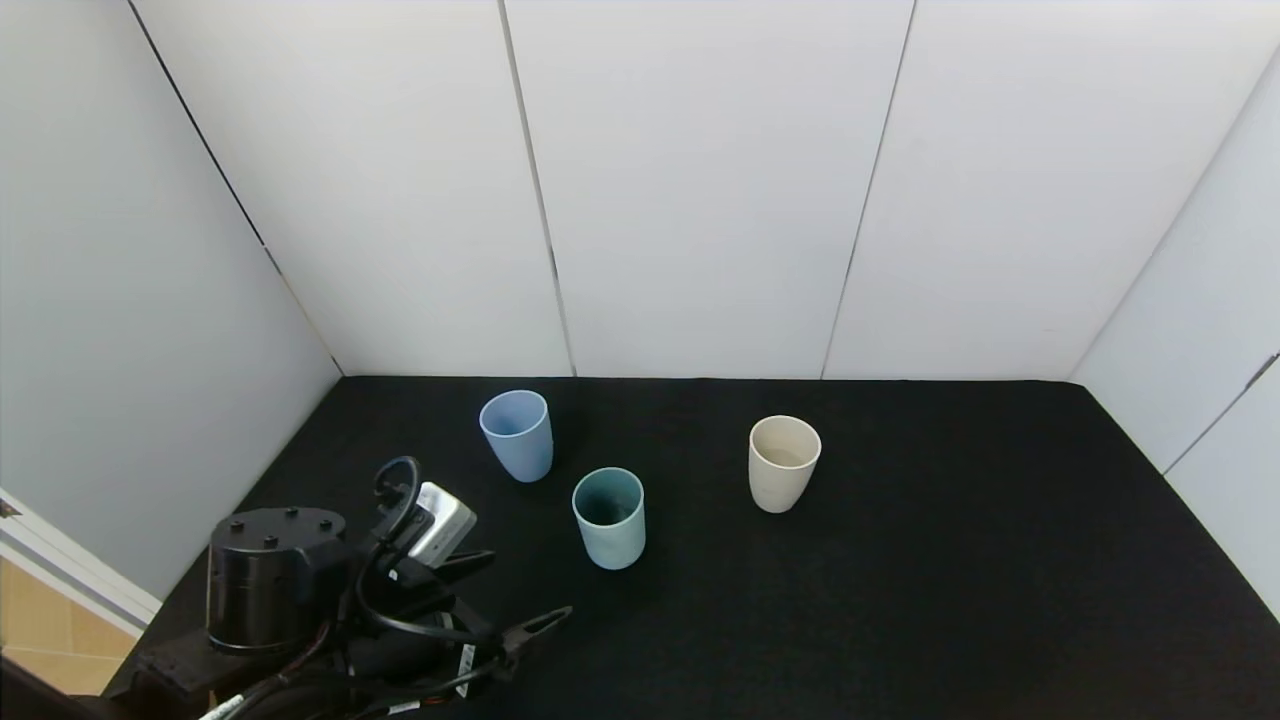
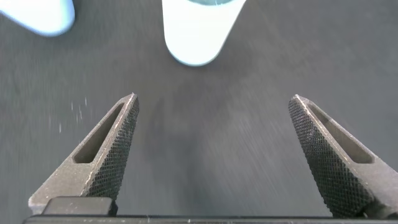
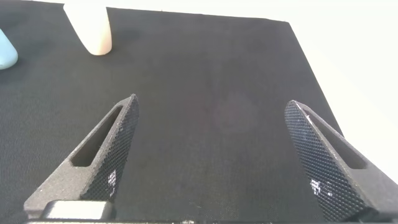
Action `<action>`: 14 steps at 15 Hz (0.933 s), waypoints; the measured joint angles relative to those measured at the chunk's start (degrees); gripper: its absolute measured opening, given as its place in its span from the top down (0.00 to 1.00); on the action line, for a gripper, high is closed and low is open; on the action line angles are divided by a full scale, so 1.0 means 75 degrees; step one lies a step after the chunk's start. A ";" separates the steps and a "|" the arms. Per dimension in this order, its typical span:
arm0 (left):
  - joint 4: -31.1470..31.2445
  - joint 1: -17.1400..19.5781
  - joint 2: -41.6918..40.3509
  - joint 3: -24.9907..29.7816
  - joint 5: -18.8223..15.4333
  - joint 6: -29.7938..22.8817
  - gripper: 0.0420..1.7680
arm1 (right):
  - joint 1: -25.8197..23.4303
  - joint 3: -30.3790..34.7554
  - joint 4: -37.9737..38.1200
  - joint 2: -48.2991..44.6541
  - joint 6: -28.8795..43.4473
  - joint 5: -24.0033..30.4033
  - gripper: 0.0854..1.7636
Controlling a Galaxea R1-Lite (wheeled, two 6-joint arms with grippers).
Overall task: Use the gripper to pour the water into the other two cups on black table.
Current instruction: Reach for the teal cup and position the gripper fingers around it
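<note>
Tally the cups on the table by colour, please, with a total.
Blue cup: 1
Teal cup: 1
Cream cup: 1
Total: 3 cups, all upright on the black table.

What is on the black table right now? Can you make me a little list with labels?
Table: matte black cloth-like table, white wall panels behind.
Far left cup: light blue plastic tumbler, upright.
Middle cup: teal-green plastic tumbler, upright, nearest the left gripper.
Right cup: cream-beige plastic tumbler, upright.
Left gripper: open, empty, facing the teal-green tumbler.
Right gripper: open, empty, above the table.
</note>
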 joint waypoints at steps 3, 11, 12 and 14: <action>-0.0985 -0.0179 0.0848 -0.0093 0.0280 0.0070 0.03 | 0.0000 0.0000 0.0000 0.0000 0.0000 -0.0003 0.03; -0.1842 -0.0561 0.2315 -0.0871 0.0754 0.0060 0.03 | 0.0000 0.0000 0.0000 0.0000 -0.0003 0.0003 0.03; -0.1827 -0.0566 0.2393 -0.0988 0.0762 0.0059 0.03 | 0.0000 0.0000 0.0000 0.0000 -0.0003 0.0003 0.03; -0.1796 -0.0566 0.2521 -0.1217 0.0777 0.0052 0.03 | 0.0000 0.0000 0.0000 0.0000 0.0000 0.0000 0.03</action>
